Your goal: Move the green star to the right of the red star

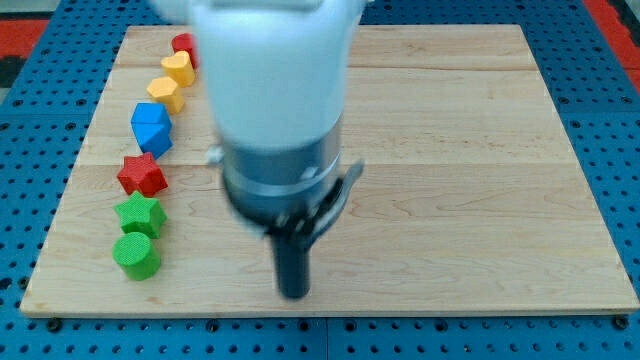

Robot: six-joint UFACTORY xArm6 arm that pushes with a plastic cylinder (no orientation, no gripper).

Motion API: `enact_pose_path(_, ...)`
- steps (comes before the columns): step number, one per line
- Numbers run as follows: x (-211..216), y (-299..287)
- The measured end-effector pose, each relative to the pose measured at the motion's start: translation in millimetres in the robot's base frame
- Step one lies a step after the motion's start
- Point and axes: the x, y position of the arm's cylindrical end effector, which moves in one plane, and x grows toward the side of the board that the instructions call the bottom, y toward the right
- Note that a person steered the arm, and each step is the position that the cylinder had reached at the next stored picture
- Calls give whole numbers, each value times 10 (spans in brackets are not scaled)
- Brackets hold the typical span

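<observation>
Wooden board [450,150] lies on a blue perforated table [30,200], and all the blocks stand in one column along its left side. At the near end of the column is the green cylinder [136,255], and just behind it, touching or almost touching, is the green star [139,213]. The red star [142,175] is next, directly on the far side of the green star, so the green star is now nearer than the red star and not to its right. Farther along come the blue block [152,127], then a yellow block [166,93], a yellow heart [178,67], and at the far end a red block [184,45] whose shape I cannot make out, because the arm hides part of it. The big white and grey arm [275,100] fills the middle of the view, a little blurred. My tip [293,293] is low on the board near its near edge, well apart from the column and to the right of the green blocks, touching no block. This rod has no jaws, so nothing opens or closes on it
</observation>
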Motion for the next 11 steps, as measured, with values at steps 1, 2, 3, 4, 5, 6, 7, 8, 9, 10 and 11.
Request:
enact_pose_path(1,-5,-964)
enact_pose_path(2,-73,-2021)
enact_pose_path(3,-443,-1977)
enact_pose_path(4,-637,-1498)
enact_pose_path(5,-1013,-1051)
enact_pose_path(6,-1199,-955)
enact_pose_path(7,-1025,-903)
enact_pose_path(8,-937,-922)
enact_pose_path(9,-1164,-964)
enact_pose_path(10,-1421,-806)
enact_pose_path(11,-1329,-747)
